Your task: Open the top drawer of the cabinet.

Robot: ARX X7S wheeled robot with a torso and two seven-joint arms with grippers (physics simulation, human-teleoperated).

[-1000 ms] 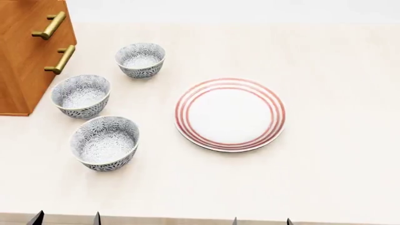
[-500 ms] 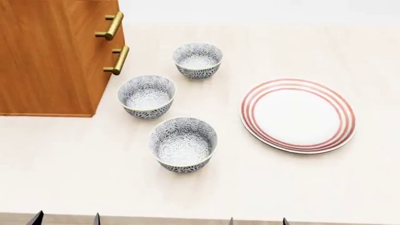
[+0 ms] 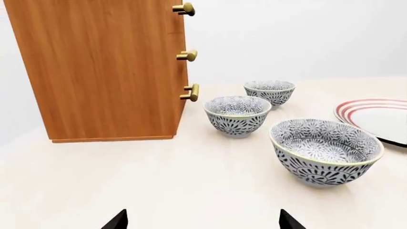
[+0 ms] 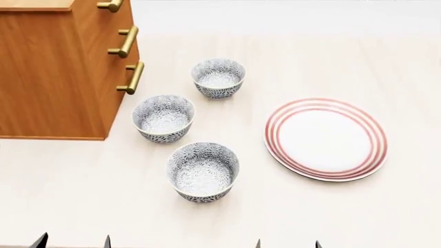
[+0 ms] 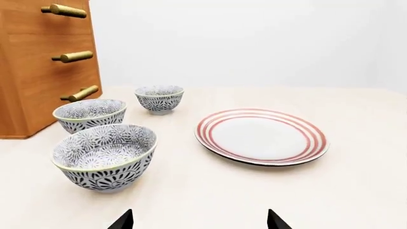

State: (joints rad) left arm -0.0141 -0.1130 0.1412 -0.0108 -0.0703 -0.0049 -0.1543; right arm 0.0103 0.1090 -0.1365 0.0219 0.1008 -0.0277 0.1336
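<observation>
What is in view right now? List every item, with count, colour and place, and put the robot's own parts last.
Boxy orange-brown wooden cabinet: one, at the table's far left corner in the head view.
Brass cylindrical bar handles: three on the cabinet's front; the top drawer's handle is uppermost, all drawers shut.
Blue-and-white patterned bowls: three, in front of the cabinet's drawer side; far bowl, middle bowl, near bowl.
White round plate with red rings: one, right of the bowls.
Cream tabletop: one, under everything.
Left tool: dark fingertips spread apart, holding nothing, low near the table's near edge.
Right tool: dark fingertips spread apart, holding nothing.
</observation>
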